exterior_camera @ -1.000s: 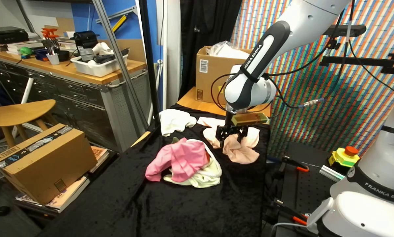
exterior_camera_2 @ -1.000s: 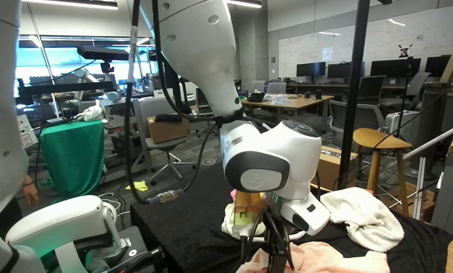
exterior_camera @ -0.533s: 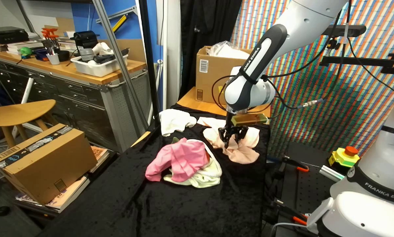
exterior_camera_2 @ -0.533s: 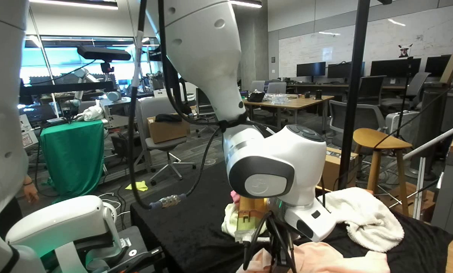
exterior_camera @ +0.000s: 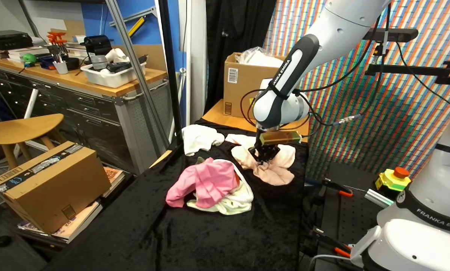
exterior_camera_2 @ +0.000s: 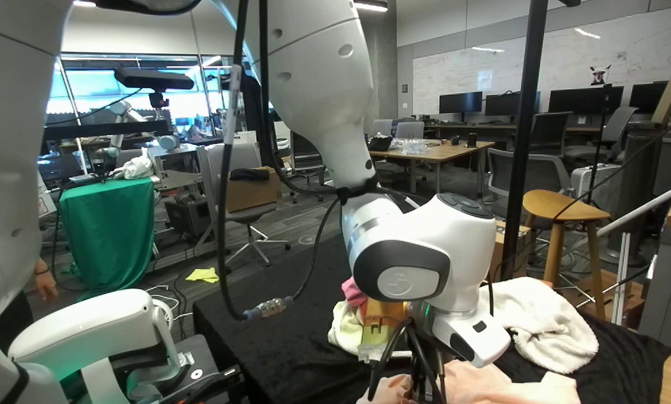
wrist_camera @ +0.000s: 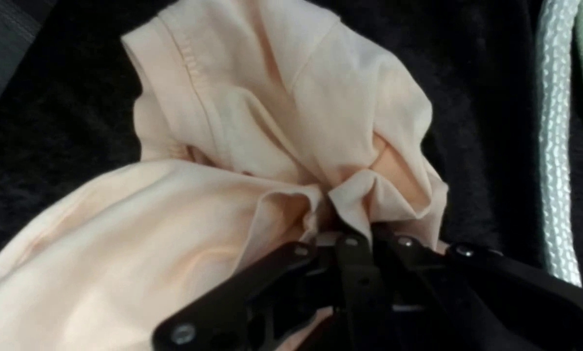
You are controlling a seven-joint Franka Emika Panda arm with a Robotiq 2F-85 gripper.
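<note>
My gripper point(exterior_camera: 262, 162) points down into a crumpled peach cloth point(exterior_camera: 277, 175) on the black-covered table. In the wrist view, the jaws have come together on the peach cloth point(wrist_camera: 213, 122), whose folds gather tightly at the fingers; the fingertips themselves are hidden in the fabric. A pink cloth point(exterior_camera: 206, 184) lies over a pale green cloth point(exterior_camera: 234, 205) with a white rim, a short way from the gripper. Farther back sits a white cloth point(exterior_camera: 200, 138). An exterior view shows part of the peach cloth point(exterior_camera_2: 481, 387) below the wrist, with the fingers partly in sight.
Black fabric point(exterior_camera: 210, 244) covers the table. A cardboard box point(exterior_camera: 244, 88) stands at its far end, and a black post point(exterior_camera: 172, 75) rises beside its edge. A yellowish block point(exterior_camera: 279, 137) is fixed on the wrist. Cables point(exterior_camera_2: 223, 224) hang along the arm.
The gripper's fingers have come together from wide apart, pinching the peach cloth. The arm has shifted slightly, and the cloth's near edge has been drawn a little with it.
</note>
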